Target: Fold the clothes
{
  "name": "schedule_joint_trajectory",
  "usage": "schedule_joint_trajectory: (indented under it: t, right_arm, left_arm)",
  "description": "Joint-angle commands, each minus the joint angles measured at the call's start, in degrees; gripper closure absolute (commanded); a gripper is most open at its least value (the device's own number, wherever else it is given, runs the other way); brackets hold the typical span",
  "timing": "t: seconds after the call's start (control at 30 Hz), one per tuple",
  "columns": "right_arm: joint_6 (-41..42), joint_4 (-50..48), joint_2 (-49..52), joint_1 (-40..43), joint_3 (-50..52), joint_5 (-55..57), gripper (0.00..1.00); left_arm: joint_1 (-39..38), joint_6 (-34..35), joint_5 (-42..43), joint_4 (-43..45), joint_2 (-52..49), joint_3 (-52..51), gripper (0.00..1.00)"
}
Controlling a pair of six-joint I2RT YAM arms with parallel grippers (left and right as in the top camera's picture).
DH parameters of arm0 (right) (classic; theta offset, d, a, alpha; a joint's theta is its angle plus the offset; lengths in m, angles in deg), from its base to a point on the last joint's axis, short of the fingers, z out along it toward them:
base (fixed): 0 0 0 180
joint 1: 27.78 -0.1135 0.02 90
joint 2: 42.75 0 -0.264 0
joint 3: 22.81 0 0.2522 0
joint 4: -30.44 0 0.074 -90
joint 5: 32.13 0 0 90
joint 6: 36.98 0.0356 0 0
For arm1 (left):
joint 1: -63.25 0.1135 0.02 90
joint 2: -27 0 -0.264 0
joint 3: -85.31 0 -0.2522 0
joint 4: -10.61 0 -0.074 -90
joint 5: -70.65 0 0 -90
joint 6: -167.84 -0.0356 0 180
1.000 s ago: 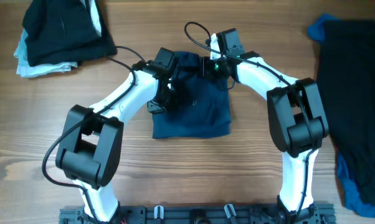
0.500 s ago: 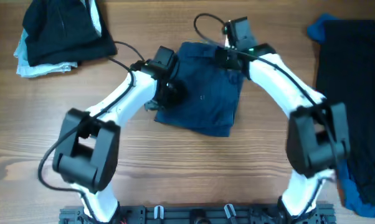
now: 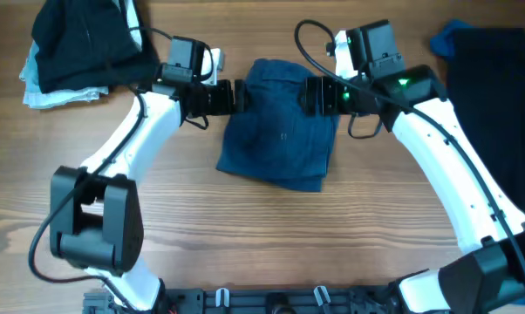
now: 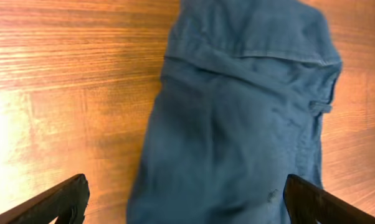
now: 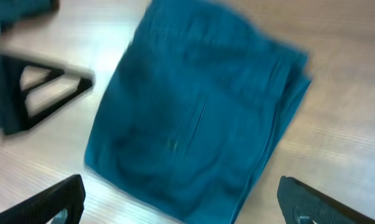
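Your left end effector [image 3: 230,96] sits at the upper left edge of the navy garment [image 3: 280,135], its fingers spread wide apart and gripping nothing. Your right end effector [image 3: 312,94] faces it from the garment's upper right edge, likewise spread apart and empty. In both wrist views the cloth lies between the parted fingers. The navy garment is folded into a rough rectangle on the tabletop [image 3: 245,235], at the upper centre of the overhead frame. A black garment pile [image 3: 88,39] over pale blue-white cloth [image 3: 49,94] fills the upper left corner. Another black garment [image 3: 489,113], over bright blue fabric [image 3: 500,257], runs down the right edge.
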Motion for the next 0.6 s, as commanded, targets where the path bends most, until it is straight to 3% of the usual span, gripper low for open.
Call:
schedule_joint_trajectory:
  t: [0.0, 0.37, 0.4, 0.57]
  right_arm:
    - [-2.0, 2.6, -1.1, 0.1, -0.2, -6.3, 0.00]
    - [-3.9, 5.8, -1.2, 0.1, -0.2, -10.4, 0.00]
    - [-3.9, 5.8, -1.2, 0.1, -0.2, -10.5, 0.00]
    - [-3.9, 5.9, -1.2, 0.1, -0.2, -10.5, 0.00]
  left_arm:
    - [0.8, -5.1, 6.1, 2.2, -6.0, 0.4, 0.00]
    - [0.2, -5.1, 13.0, 5.9, -15.2, 0.4, 0.02]
    - [-0.1, -5.1, 14.0, 5.5, -15.6, 0.4, 0.05]
    - [-3.0, -5.0, 16.3, 2.3, -16.2, 0.4, 0.39]
